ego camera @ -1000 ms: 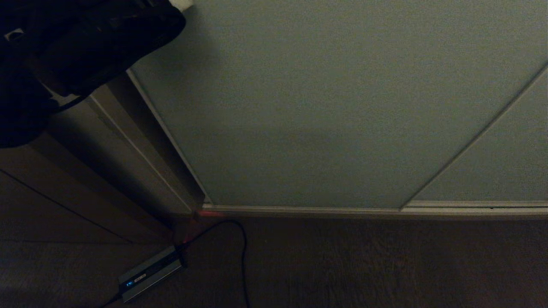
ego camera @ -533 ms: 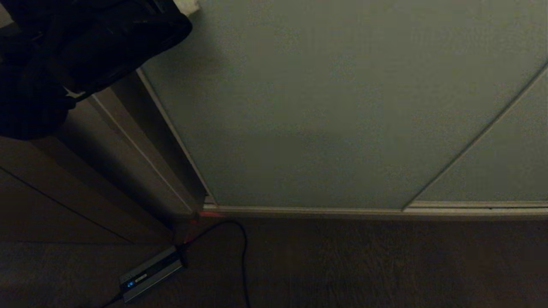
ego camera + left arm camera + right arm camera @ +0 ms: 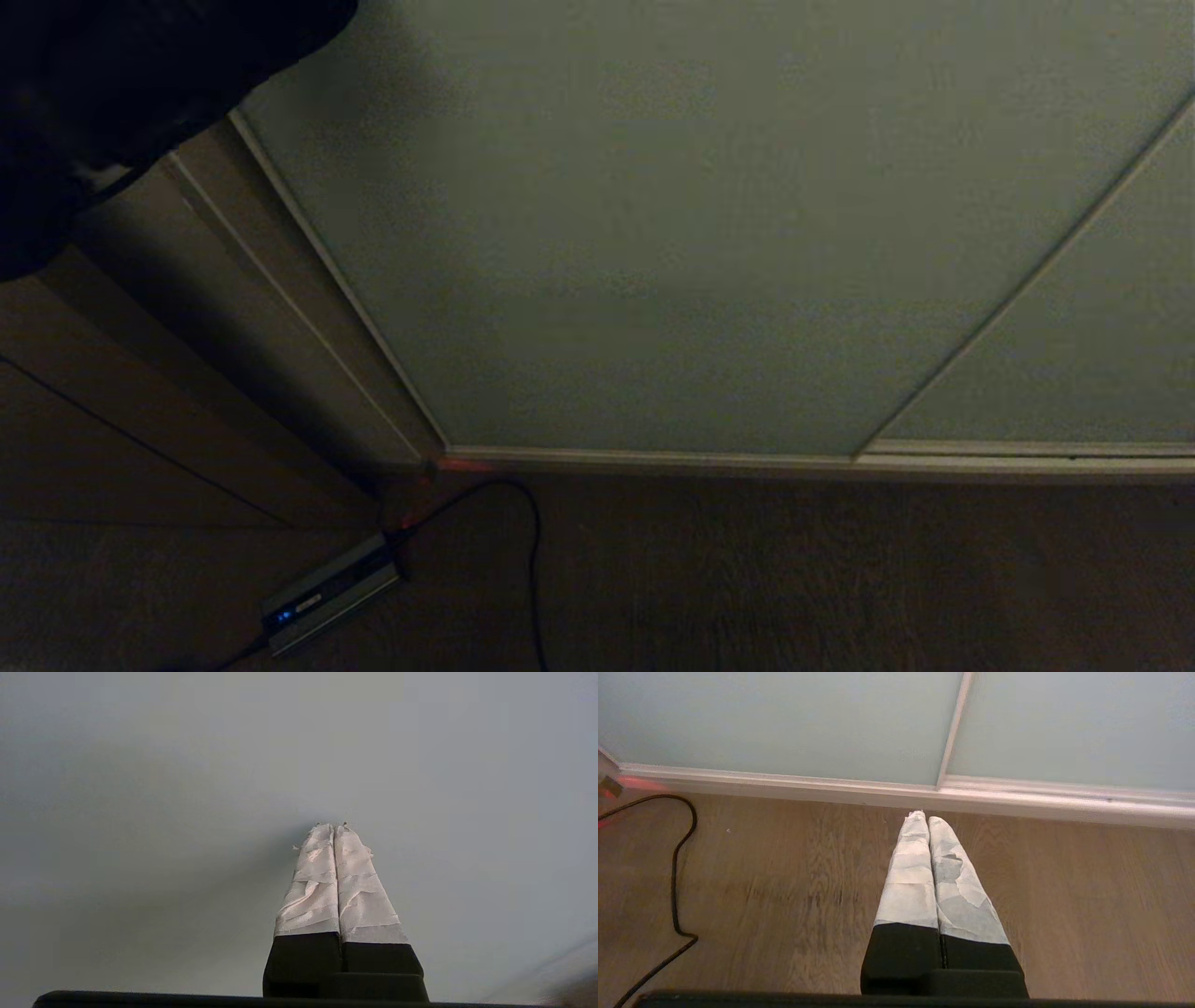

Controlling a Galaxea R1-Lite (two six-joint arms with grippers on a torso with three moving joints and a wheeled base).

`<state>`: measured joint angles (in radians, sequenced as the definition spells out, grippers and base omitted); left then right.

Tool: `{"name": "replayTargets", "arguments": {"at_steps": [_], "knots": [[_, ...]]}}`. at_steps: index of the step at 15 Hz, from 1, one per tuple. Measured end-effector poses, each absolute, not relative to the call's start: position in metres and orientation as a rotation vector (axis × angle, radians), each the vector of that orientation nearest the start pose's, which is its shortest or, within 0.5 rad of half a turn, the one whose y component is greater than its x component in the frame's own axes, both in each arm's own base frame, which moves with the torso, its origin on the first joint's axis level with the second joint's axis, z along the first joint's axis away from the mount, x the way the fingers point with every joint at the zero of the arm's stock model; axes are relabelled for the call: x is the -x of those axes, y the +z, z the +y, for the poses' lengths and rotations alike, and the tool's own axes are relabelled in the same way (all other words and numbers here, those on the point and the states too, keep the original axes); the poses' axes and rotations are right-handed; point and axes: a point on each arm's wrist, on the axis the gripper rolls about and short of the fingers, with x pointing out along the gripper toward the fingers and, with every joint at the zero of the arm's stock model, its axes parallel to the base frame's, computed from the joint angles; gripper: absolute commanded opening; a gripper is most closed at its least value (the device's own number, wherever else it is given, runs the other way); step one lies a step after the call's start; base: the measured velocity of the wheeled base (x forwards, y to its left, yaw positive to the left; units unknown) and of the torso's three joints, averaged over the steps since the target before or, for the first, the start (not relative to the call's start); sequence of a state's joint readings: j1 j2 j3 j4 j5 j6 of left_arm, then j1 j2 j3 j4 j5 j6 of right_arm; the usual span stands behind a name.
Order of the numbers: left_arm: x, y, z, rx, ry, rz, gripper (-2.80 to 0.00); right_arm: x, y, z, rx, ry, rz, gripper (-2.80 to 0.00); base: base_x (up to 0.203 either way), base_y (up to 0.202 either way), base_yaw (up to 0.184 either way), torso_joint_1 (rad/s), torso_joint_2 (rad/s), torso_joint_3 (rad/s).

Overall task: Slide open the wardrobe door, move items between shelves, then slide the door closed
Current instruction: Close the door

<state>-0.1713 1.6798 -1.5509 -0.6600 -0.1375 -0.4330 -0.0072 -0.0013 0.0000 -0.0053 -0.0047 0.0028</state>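
Pale grey-green and now covering everything, the sliding wardrobe door (image 3: 653, 233) is standing shut in front of the robot, its thin beige frame meeting the brown wooden panelling (image 3: 187, 392) on the left. No shelves or items are showing, and I'd say the job is just ending. The left gripper (image 3: 334, 828) is pressing its closed, taped tips right up by the panel, holding nothing. The right gripper (image 3: 924, 820) is hanging closed and empty over the wooden floor (image 3: 784, 882), beside a black cable (image 3: 679, 858).
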Motion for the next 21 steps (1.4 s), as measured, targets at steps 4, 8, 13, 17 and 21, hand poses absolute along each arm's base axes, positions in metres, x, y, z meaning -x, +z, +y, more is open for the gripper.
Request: {"name": "replayTargets", "arguments": {"at_steps": [4,8,13,17,21], "knots": [[-0.293,0.403,-0.054,0.427,-0.415,-0.451,-2.80,0.023,0.076,0.000,-0.003,-0.010,-0.007,-2.80,0.000,0.000,0.000,0.000,0.00,0.000],[-0.268,0.413,-0.049,0.424,-0.416,-0.468,-2.80,0.023,0.076,0.000,-0.004,-0.010,-0.007,-2.80,0.000,0.000,0.000,0.000,0.00,0.000],[-0.186,0.411,-0.038,0.384,-0.525,-0.376,-2.80,0.023,0.076,0.000,-0.003,-0.010,-0.007,-2.80,0.000,0.000,0.000,0.000,0.00,0.000],[-0.122,0.395,-0.028,0.370,-0.539,-0.279,-2.80,0.023,0.076,0.000,-0.003,-0.010,-0.007,-2.80,0.000,0.000,0.000,0.000,0.00,0.000],[-0.077,0.352,-0.018,0.304,-0.399,-0.145,-2.80,0.023,0.076,0.000,-0.003,-0.010,-0.007,-2.80,0.000,0.000,0.000,0.000,0.00,0.000]]}}
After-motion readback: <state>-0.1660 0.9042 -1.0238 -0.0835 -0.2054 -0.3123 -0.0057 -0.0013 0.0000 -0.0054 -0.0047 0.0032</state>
